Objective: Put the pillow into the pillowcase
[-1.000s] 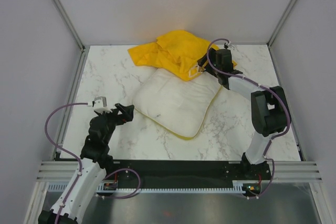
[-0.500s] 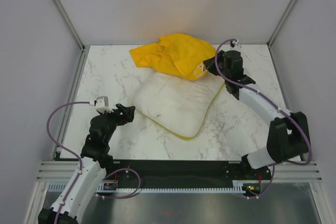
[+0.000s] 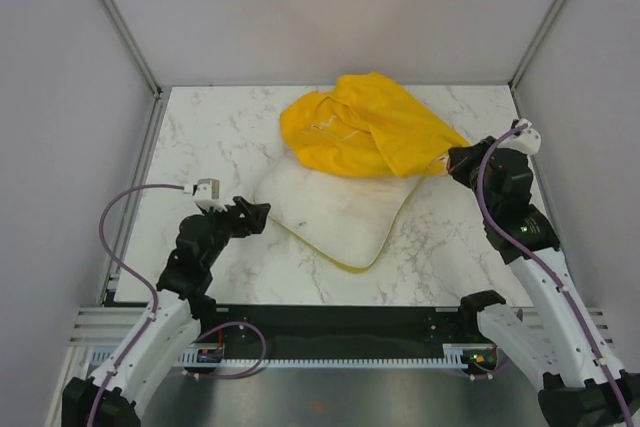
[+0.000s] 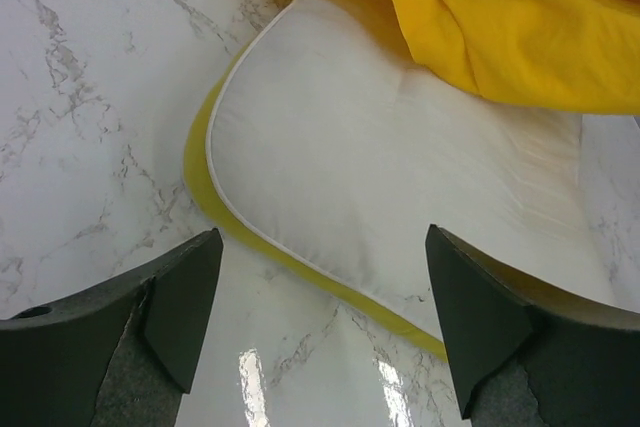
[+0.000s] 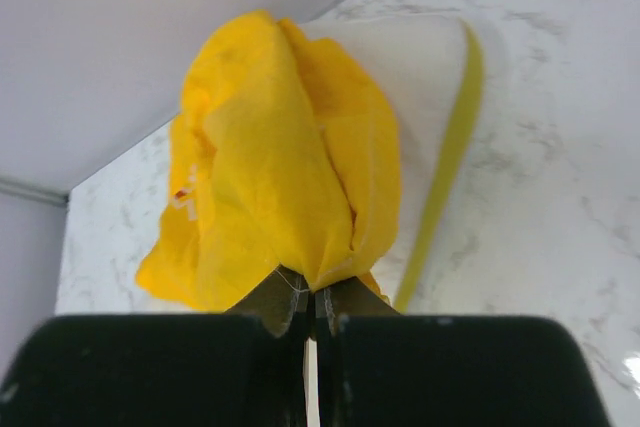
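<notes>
Right now the pillow (image 3: 335, 209) lies diagonally at the middle of the white marble-patterned table (image 3: 220, 137), one corner pointing toward the arm bases. It is plump and white, roughly rectangular, with a yellow band running round its edge and a thin white piping seam above that band. A small dark speck (image 3: 297, 217) sits on its top face near the left corner. Its surface looks soft and slightly dimpled.

The pillowcase (image 3: 365, 127) is a thin, bright yellow cloth, crumpled into folds and draped over the far edge of the pillow, so that the pillow's far corner is hidden beneath it. A faint pale print shows on its left part, too creased to read. From the heap, the cloth is drawn out in a taut tongue toward the right side of the table.

The right gripper (image 3: 452, 160) is clamped tight on the tip of that tongue: the right wrist view shows a gathered bunch of yellow fabric pinched between the closed jaws, with the pillow's yellow band visible behind it.

The left gripper (image 3: 258, 213) stands wide apart and holds nothing. It sits just beside the pillow's left corner; in the left wrist view its dark fingers (image 4: 185, 297) frame the rounded yellow-banded corner, which lies apart from both of them
</notes>
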### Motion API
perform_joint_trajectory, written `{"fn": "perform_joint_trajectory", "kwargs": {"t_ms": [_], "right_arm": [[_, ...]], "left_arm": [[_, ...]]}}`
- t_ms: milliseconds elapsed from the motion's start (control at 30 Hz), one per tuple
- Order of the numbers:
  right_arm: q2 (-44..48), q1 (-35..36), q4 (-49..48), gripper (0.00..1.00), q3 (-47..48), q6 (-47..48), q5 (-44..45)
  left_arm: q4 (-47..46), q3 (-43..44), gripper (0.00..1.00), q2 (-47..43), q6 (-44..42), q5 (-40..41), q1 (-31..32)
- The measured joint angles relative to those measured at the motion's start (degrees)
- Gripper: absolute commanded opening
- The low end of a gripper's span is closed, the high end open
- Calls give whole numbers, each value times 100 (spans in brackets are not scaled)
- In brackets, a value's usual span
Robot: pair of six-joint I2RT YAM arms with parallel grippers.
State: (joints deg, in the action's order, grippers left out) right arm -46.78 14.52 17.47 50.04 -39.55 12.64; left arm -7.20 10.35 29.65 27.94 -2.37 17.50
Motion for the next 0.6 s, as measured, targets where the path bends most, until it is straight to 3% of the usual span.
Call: {"fn": "perform_joint_trajectory", "kwargs": {"t_ms": [233, 533, 600], "right_arm": [[173, -787, 1152, 0, 42, -74, 1204], [144, -953, 1434, 0, 573, -127, 1628], [98, -953, 1436, 0, 570, -155, 1617]], "left_arm": [[-365, 166, 99, 1069, -46, -245, 181], [-566, 1132, 100, 3707, -7, -411, 192], [-590, 1460, 91, 4308, 94, -577, 192]]}}
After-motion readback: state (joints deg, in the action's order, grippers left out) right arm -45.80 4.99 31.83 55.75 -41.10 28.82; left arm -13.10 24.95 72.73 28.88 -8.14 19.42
